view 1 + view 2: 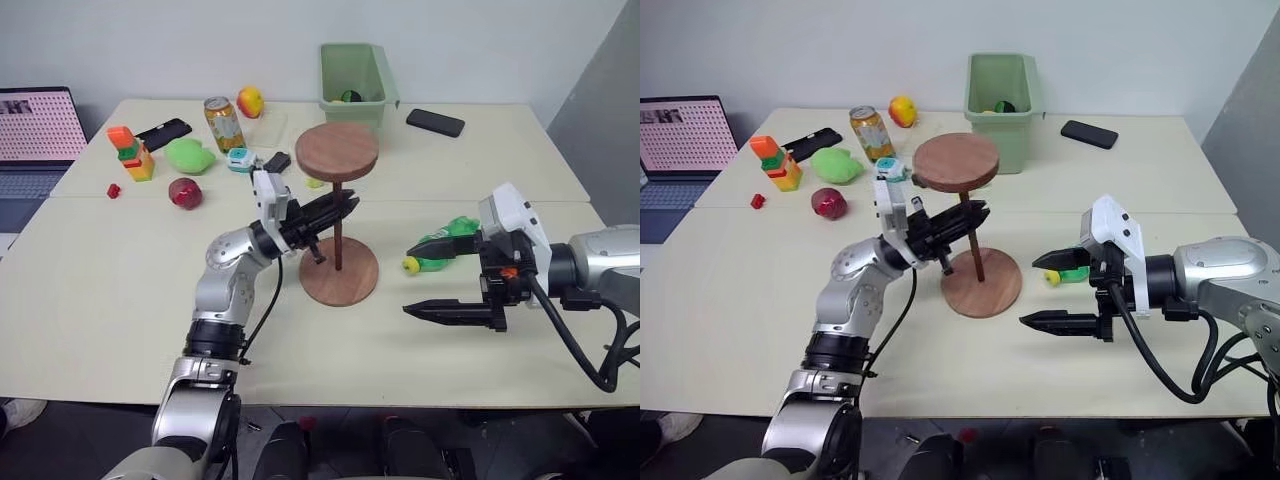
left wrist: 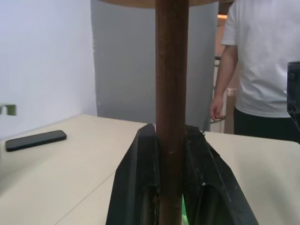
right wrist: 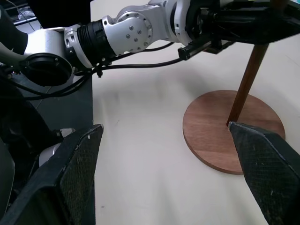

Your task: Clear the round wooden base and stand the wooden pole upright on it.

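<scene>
Your left pincer is gripping the wooden pole, standing it on the round wooden base below. Your right pincer is waiting open beside. Next, you're checking it balances before releasing.

The laptop is cut by the picture's edge, its screen too small to read. Inside the green bin something dark and green lies mostly hidden by the wall. The green bottle is partly covered by the right claw. In the left wrist view, the wooden pole loses its disc past the frame, and the person is cut off.
</scene>
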Robot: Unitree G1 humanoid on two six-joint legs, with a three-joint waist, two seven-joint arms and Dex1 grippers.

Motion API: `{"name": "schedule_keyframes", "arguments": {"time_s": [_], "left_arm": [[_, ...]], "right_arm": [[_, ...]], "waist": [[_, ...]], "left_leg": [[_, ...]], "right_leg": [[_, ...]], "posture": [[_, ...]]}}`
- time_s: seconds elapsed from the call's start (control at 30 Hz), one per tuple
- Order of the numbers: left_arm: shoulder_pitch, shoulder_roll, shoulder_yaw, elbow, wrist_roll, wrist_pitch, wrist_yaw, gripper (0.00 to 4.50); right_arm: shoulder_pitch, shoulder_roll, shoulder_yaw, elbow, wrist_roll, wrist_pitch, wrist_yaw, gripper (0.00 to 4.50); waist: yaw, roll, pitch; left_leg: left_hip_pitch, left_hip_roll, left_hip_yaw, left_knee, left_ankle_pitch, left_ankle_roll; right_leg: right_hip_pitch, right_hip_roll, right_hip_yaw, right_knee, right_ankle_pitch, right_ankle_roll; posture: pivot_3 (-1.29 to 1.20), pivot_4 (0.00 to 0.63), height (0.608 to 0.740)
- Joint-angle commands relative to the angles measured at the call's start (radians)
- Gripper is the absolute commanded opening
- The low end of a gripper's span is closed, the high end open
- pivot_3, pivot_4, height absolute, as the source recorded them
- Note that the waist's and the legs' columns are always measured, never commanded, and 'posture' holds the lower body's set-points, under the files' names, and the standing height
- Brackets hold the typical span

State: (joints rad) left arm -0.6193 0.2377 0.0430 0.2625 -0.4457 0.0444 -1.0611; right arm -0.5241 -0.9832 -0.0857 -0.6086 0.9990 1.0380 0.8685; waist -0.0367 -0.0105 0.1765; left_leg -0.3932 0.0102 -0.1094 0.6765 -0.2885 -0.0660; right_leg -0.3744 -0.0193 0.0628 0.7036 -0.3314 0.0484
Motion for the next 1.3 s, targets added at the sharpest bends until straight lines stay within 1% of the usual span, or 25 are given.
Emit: {"name": "schedule_keyframes", "arguments": {"time_s": [0.03, 0.3, 0.37, 0.4, 0.43, 0.5, 0.6, 0.7, 0.77, 0.87, 0.97, 1.03, 1.17, 1.23, 1.3], "left_arm": [[0.061, 0.046, -0.034, 0.025, 0.053, 0.065, 0.028, 0.27], [0.042, 0.07, -0.061, 0.047, 0.051, 0.1, 0.039, 0.27], [0.041, 0.078, -0.067, 0.047, 0.055, 0.111, 0.041, 1.01], [0.039, 0.084, -0.073, 0.044, 0.055, 0.125, 0.035, 1.13], [0.037, 0.091, -0.075, 0.036, 0.047, 0.14, 0.026, 1.42], [0.034, 0.104, -0.074, 0.013, 0.038, 0.157, 0.007, 1.8], [0.031, 0.129, -0.062, -0.023, 0.034, 0.162, -0.006, 2.44], [0.027, 0.15, -0.05, -0.052, 0.029, 0.168, -0.01, 3.16], [0.024, 0.189, -0.038, -0.1, 0.013, 0.199, -0.023, 3.48], [0.056, 0.304, -0.038, -0.196, -0.013, 0.279, -0.103, 4.04], [0.089, 0.452, -0.045, -0.255, -0.016, 0.368, -0.178, 4.42], [0.109, 0.564, -0.008, -0.291, -0.064, 0.417, -0.267, 4.42], [0.124, 0.73, 0.067, -0.329, -0.125, 0.468, -0.371, 4.42], [0.136, 0.766, 0.082, -0.349, -0.137, 0.464, -0.393, 4.42], [0.152, 0.781, 0.109, -0.375, -0.152, 0.465, -0.388, 4.42]], "right_arm": [[-0.001, -0.008, -0.015, -0.022, 0.0, -0.017, -0.001, 4.5], [0.0, 0.0, -0.012, -0.025, -0.002, -0.022, -0.004, 4.5], [0.0, 0.0, -0.011, -0.024, -0.004, -0.022, -0.005, 4.5], [-0.001, 0.001, -0.012, -0.024, -0.003, -0.022, -0.005, 4.5], [-0.001, 0.002, -0.012, -0.024, -0.003, -0.023, -0.006, 4.5], [0.001, 0.005, -0.014, -0.024, 0.0, -0.023, -0.009, 4.5], [0.001, 0.01, -0.015, -0.023, 0.001, -0.024, -0.012, 4.5], [0.002, 0.016, -0.014, -0.024, 0.001, -0.025, -0.015, 4.5], [0.005, 0.022, -0.014, -0.026, 0.004, -0.025, -0.019, 4.5], [0.018, 0.023, -0.015, -0.029, -0.001, -0.03, -0.02, 4.5], [0.034, 0.019, -0.021, -0.031, -0.001, -0.033, -0.017, 4.5], [0.045, 0.011, -0.027, -0.025, -0.002, -0.037, -0.007, 4.5], [0.067, -0.009, -0.031, 0.008, -0.024, -0.057, 0.028, 4.5], [0.076, -0.016, -0.029, 0.024, -0.039, -0.069, 0.042, 4.5], [0.092, -0.015, -0.032, 0.04, -0.064, -0.096, 0.058, 4.5]], "waist": [[-0.001, 0.0, -0.001], [-0.006, 0.0, -0.005], [-0.006, 0.001, -0.005], [-0.007, 0.002, -0.006], [-0.009, 0.002, -0.005], [-0.009, 0.001, -0.005], [-0.003, 0.0, -0.004], [0.005, 0.0, -0.004], [0.006, 0.0, -0.004], [0.002, -0.001, -0.004], [-0.006, 0.0, -0.004], [-0.007, 0.0, -0.003], [-0.008, -0.001, -0.002], [-0.005, -0.001, -0.002], [-0.001, -0.001, -0.002]], "left_leg": [[0.001, 0.0, 0.0, 0.0, 0.0, 0.0], [0.007, 0.0, 0.0, -0.002, 0.0, 0.0], [0.008, 0.0, 0.0, -0.002, 0.0, 0.0], [0.008, 0.0, 0.0, -0.002, 0.0, 0.001], [0.008, 0.0, 0.001, -0.004, 0.0, 0.001], [0.006, 0.0, 0.001, -0.006, 0.0, 0.001], [-0.005, 0.0, -0.003, -0.003, 0.0, 0.0], [-0.006, 0.0, -0.002, -0.003, 0.001, -0.002], [-0.006, 0.0, -0.002, -0.003, 0.001, -0.001], [-0.006, 0.0, -0.003, -0.003, 0.0, 0.0], [-0.004, 0.001, -0.002, -0.006, 0.0, 0.0], [-0.003, 0.001, -0.001, -0.009, 0.0, 0.0], [-0.003, 0.001, -0.001, -0.01, 0.0, 0.0], [-0.003, 0.001, -0.002, -0.011, 0.0, 0.0], [-0.003, 0.0, 0.0, -0.011, 0.0, 0.0]], "right_leg": [[0.001, 0.0, 0.0, -0.001, 0.0, 0.0], [0.006, 0.001, 0.0, -0.001, 0.0, 0.0], [0.006, 0.001, 0.001, -0.001, 0.0, 0.0], [0.007, 0.001, 0.001, -0.002, 0.0, 0.0], [0.006, 0.001, 0.002, -0.002, 0.0, 0.0], [0.004, 0.001, 0.001, -0.003, 0.0, 0.0], [-0.003, 0.001, -0.002, -0.005, 0.0, 0.0], [-0.003, 0.0, -0.002, -0.006, 0.0, 0.0], [-0.003, -0.001, -0.002, -0.006, 0.0, 0.0], [-0.003, 0.0, -0.002, -0.006, 0.0, 0.0], [-0.003, 0.001, -0.001, -0.006, 0.0, 0.0], [-0.003, 0.001, -0.001, -0.006, 0.0, 0.0], [-0.004, 0.001, -0.001, -0.007, 0.0, 0.0], [-0.004, 0.001, -0.002, -0.008, 0.0, 0.0], [-0.004, 0.0, -0.001, -0.008, 0.0, 0.0]], "posture": [[0.0, 0.15, 0.74], [0.0, 0.15, 0.74], [0.0, 0.15, 0.74], [0.0, 0.15, 0.74], [0.0, 0.15, 0.74], [0.0, 0.15, 0.74], [0.0, 0.15, 0.74], [0.0, 0.15, 0.74], [0.0, 0.15, 0.74], [0.0, 0.15, 0.74], [0.0, 0.15, 0.74], [0.0, 0.15, 0.74], [0.0, 0.15, 0.74], [0.0, 0.15, 0.74], [0.0, 0.15, 0.74]]}}
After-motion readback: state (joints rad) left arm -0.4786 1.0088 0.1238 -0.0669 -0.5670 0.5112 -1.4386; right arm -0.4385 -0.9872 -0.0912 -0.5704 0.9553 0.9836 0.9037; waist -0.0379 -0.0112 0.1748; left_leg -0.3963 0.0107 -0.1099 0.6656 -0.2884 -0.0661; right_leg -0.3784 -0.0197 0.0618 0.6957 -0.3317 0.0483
